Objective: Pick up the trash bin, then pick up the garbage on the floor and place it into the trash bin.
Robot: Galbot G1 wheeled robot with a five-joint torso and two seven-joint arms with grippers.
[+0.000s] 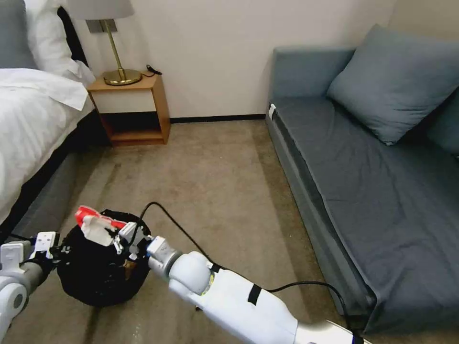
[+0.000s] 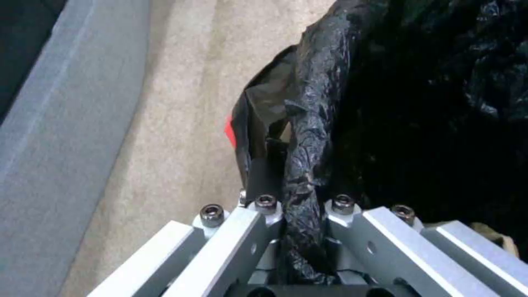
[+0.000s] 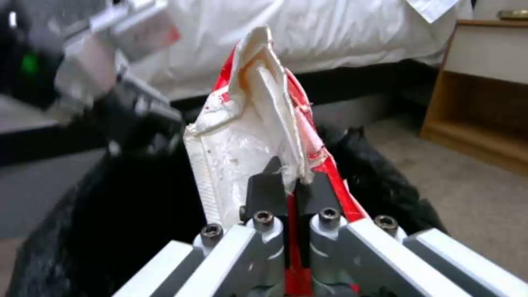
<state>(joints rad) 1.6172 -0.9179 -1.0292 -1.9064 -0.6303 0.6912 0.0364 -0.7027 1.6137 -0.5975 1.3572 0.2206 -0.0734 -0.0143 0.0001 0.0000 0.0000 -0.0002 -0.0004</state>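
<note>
1. Holding the trash bin (image 1: 98, 267) at its bag-lined rim, my left gripper (image 2: 300, 214) is clenched on a bunched fold of the black bag (image 2: 308, 136).
2. My right gripper (image 3: 291, 198) is pinched tight on the red-white wrapper (image 3: 258, 123), which sits directly above the bin's opening.
3. I judge the wrapper light, thin and crumple-prone; an edge pinch suffices.
4. I judge the bag slick and soft, so the rim grip could slip.
5. Bin position: over the carpet (image 1: 215, 181), near the bed (image 1: 28, 124).
</note>
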